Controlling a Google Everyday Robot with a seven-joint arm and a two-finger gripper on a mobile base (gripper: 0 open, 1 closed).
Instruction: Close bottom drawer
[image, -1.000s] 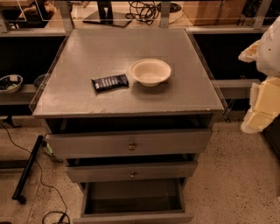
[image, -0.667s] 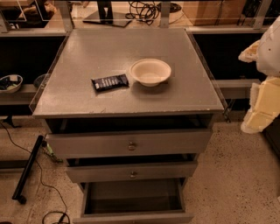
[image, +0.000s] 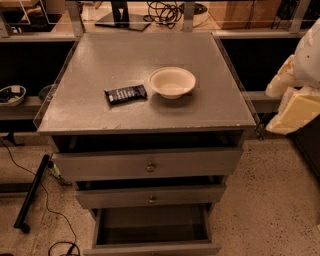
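The bottom drawer (image: 152, 226) of the grey cabinet is pulled far out toward me. Its dark boxy interior is open to view and looks empty. Its slim front panel (image: 150, 248) lies at the bottom edge of the view, and its knob is cut off there. My gripper (image: 294, 107) shows as pale cream parts at the right edge of the view. It is higher than the cabinet top, well above and to the right of the bottom drawer, and touches nothing.
A white bowl (image: 171, 81) and a dark snack bar (image: 125, 94) lie on the cabinet top (image: 100, 60). The top drawer (image: 150, 165) and middle drawer (image: 150, 196) stand slightly out. A black bar and cables (image: 31, 196) lie on the floor at left.
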